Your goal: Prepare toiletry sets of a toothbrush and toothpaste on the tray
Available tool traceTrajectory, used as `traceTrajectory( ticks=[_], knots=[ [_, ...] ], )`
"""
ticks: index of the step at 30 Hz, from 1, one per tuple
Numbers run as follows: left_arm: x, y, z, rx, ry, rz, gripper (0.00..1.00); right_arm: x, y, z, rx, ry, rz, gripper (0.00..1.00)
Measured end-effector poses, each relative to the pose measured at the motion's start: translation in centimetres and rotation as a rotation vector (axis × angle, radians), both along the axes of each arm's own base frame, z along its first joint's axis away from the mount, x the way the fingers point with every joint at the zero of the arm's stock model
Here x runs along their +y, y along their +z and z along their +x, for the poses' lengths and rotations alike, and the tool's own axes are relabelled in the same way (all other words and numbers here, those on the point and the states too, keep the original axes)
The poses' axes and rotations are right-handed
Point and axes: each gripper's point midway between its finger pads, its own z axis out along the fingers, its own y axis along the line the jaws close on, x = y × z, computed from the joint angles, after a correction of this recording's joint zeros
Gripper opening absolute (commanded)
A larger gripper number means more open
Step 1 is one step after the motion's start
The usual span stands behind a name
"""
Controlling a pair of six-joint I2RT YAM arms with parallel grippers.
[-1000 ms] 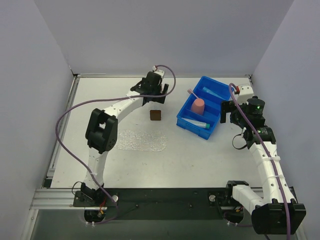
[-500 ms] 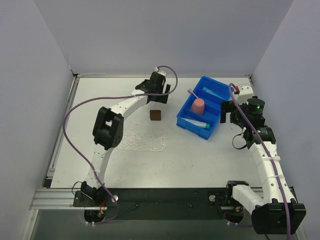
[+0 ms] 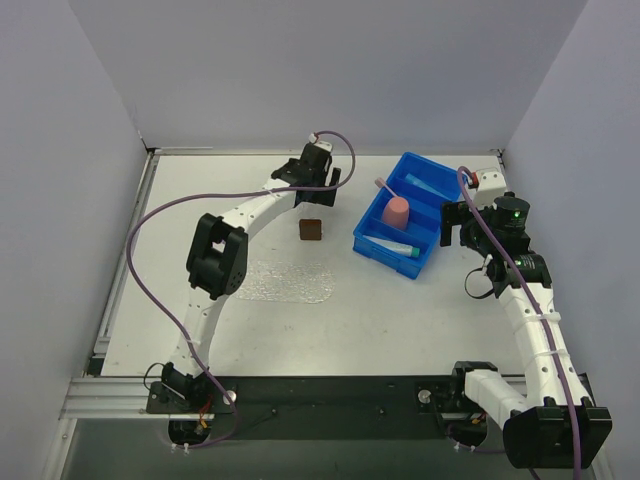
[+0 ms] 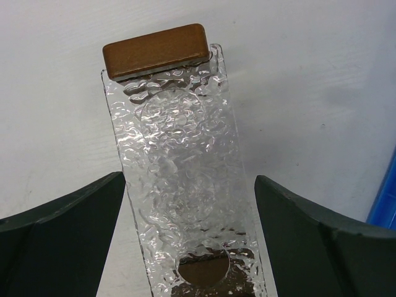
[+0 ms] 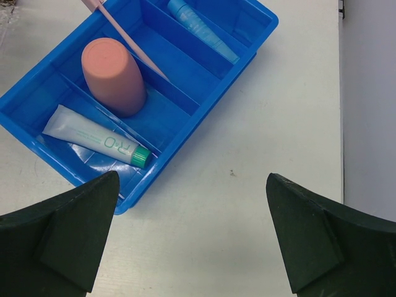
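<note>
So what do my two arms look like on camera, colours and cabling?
Both arms are white links with black joint housings. A purple cable loops along the left arm; another follows the right arm, which shows a small green light near its wrist. The fingers on both are dark, blunt wedges.

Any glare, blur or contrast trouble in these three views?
Top external: even light, but the clear tray barely stands out from the white table. Left wrist: bright glints across a clear bumpy sheet, which warps what lies under it; brown block sharp. Right wrist: blue bin crisp, whitish toothpaste tube print legible; right claw's fingers dark, featureless.
</note>
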Motion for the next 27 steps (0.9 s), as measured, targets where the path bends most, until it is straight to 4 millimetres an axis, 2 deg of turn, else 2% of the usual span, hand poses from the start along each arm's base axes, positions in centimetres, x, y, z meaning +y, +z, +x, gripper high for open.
traceTrajectory(
  ticks=[21,27],
  knots=[
    [0.4,-0.6,-0.1,0.002,0.014,0.018,0.97,0.1,0.0,0.0,0.0,0.006,0.002,1.0],
    [0.3,-2.6,0.0,0.031,0.017,0.031,0.97,0.1,0.0,0.0,0.0,0.006,0.002,1.0]
  ],
)
